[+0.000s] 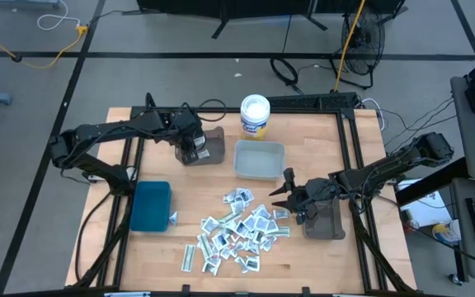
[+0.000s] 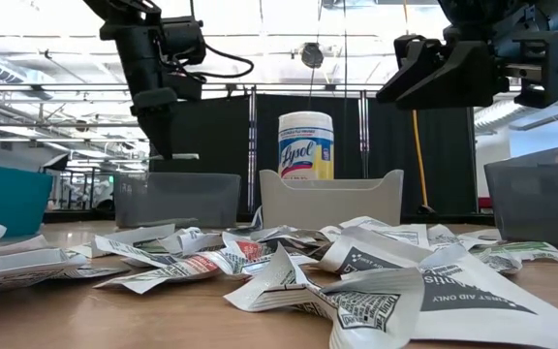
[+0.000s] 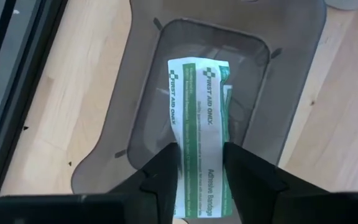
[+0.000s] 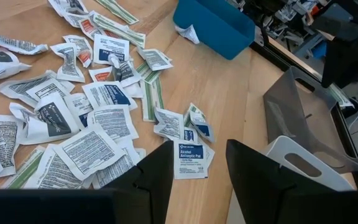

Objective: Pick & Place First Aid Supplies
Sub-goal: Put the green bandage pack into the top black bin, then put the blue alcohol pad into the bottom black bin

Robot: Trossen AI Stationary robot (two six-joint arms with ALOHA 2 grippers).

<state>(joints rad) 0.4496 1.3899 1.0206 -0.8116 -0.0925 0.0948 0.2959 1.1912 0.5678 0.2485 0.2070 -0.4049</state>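
Left gripper (image 3: 201, 168) is grasping a white, green-printed adhesive bandage strip (image 3: 199, 118) over the dark grey bin (image 3: 291, 74) — held about level, free end pointing sideways. Right gripper (image 4: 199, 165) is hovering unclenched above the packet pile (image 4: 73, 118).

Both robot arms are black and thin, with chunky joints and black cables. The left gripper (image 3: 201, 171) and right gripper (image 4: 199, 168) have flat, dark fingers.
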